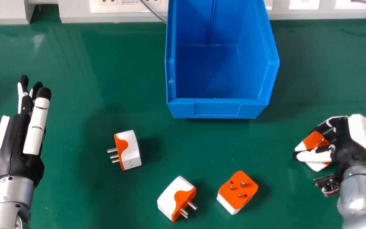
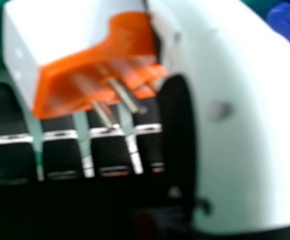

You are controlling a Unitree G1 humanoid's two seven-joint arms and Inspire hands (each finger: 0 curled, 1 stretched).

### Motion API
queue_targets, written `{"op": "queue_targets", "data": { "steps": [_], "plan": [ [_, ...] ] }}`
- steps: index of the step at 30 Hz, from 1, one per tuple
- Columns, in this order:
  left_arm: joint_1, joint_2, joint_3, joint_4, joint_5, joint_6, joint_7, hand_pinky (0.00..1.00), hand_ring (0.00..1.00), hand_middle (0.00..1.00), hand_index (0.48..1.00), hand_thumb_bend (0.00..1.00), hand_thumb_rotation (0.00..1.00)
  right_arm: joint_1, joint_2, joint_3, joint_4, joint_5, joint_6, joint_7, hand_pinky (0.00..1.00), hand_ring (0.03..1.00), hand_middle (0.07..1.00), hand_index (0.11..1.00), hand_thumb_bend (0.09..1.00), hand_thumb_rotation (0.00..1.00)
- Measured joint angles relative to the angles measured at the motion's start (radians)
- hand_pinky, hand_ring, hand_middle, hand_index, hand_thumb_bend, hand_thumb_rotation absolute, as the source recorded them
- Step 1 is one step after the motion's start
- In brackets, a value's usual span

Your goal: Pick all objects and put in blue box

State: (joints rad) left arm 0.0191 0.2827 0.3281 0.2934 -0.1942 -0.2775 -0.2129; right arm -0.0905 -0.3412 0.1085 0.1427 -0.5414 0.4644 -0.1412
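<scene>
At the right of the head view, my right hand is curled round an orange and white plug adapter. The right hand view shows this adapter with its metal pins toward the palm, between the fingers and thumb of my right hand. Three more adapters lie on the green table: one left of centre, one near the front, and one with its pins up. The blue box stands at the back centre, its inside bare. My left hand is at the left, fingers straight.
Behind the green table, a pale panel with sockets runs along the back edge. A grey cable hangs down beside the box. The box's front wall faces the loose adapters.
</scene>
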Motion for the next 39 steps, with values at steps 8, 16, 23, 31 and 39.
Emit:
{"op": "queue_targets", "data": {
  "steps": [8,16,23,31,39],
  "plan": [
    [-0.001,0.001,0.000,0.002,0.000,0.001,0.000,1.00,1.00,1.00,1.000,0.52,0.85,0.045,0.005,-0.018,-0.149,-0.007,0.000,-0.009,0.36,0.463,0.509,0.496,0.495,0.00],
    [-0.006,0.002,0.000,0.010,0.001,0.002,0.001,1.00,1.00,1.00,1.000,0.52,0.84,0.104,0.015,-0.037,-0.306,-0.010,-0.002,-0.008,0.36,0.460,0.508,0.498,0.495,0.00],
    [-0.015,0.003,-0.001,0.022,0.005,0.002,0.004,1.00,1.00,1.00,1.000,0.52,0.84,0.169,0.043,-0.035,-0.434,-0.008,-0.025,0.003,0.36,0.459,0.507,0.498,0.495,0.00],
    [-0.023,0.003,-0.001,0.027,0.006,0.001,0.004,1.00,1.00,1.00,1.000,0.52,0.83,0.242,0.072,0.023,-0.540,-0.018,-0.044,0.040,0.33,0.428,0.486,0.512,0.491,0.00],
    [-0.030,0.005,-0.002,0.038,0.009,0.000,0.003,1.00,1.00,1.00,1.000,0.52,0.83,0.253,0.088,0.103,-0.624,-0.050,-0.054,0.111,0.32,0.425,0.484,0.515,0.491,0.00]
  ]
}}
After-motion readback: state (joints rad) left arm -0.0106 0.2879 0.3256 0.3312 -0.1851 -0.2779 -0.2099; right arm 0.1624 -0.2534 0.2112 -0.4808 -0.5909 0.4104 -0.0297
